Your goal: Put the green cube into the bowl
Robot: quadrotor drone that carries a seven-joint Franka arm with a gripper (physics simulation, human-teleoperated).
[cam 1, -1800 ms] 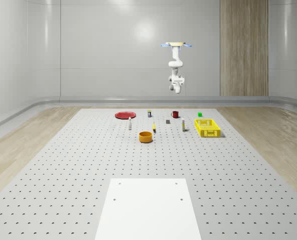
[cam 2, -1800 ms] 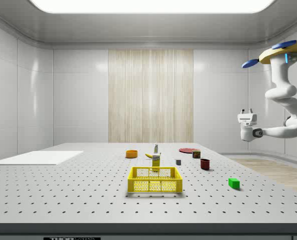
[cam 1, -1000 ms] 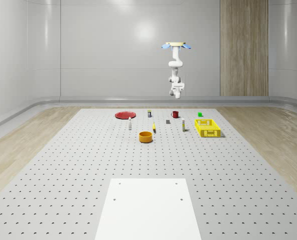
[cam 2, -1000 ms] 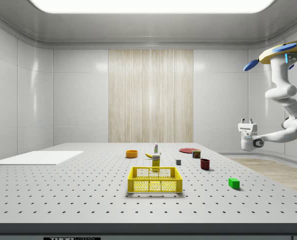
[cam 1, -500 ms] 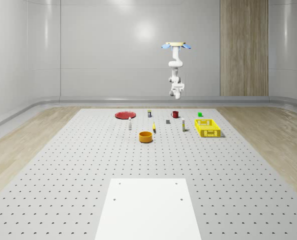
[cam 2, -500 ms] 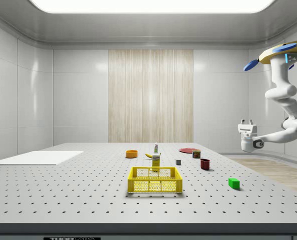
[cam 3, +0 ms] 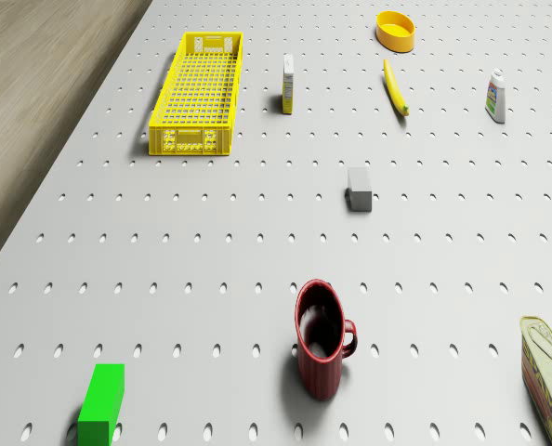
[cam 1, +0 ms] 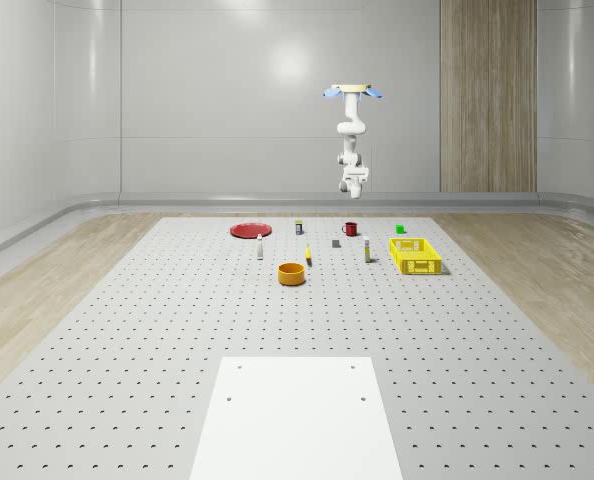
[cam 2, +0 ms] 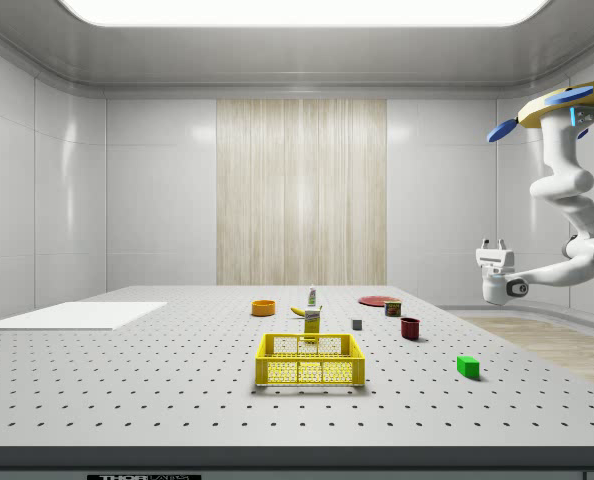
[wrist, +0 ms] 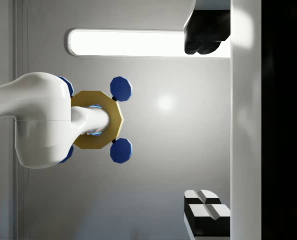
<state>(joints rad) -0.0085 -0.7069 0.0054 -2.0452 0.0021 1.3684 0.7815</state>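
Note:
The green cube point(cam 1: 400, 229) point(cam 2: 467, 366) point(cam 3: 101, 402) lies on the perforated table near its far edge, beyond the yellow basket. The orange bowl point(cam 1: 292, 273) point(cam 2: 264, 308) point(cam 3: 396, 30) stands upright and empty toward the table's middle. The drone point(cam 1: 353, 91) point(cam 2: 567, 100) hovers high over the table's far end. Its arm hangs down and bends toward the table. The gripper point(cam 1: 354, 172) point(cam 2: 493, 242) point(wrist: 204, 122) points upward, well above the cube, open and holding nothing. In the wrist view the drone's underside point(wrist: 96, 120) appears past the spread fingers point(wrist: 206, 210).
A yellow basket point(cam 1: 415, 255) point(cam 3: 198, 93) sits off to one side. A red mug point(cam 1: 350, 229) point(cam 3: 322, 339), grey block point(cam 3: 360, 189), banana point(cam 3: 396, 88), carton point(cam 3: 288, 84), white bottle point(cam 3: 496, 96), tin point(cam 3: 550, 372) and red plate point(cam 1: 250, 230) are scattered nearby. A white sheet point(cam 1: 297, 415) covers the near end.
Since 1.8 s ago the gripper has dropped a little and the arm has turned. Over the last half second nothing has visibly moved.

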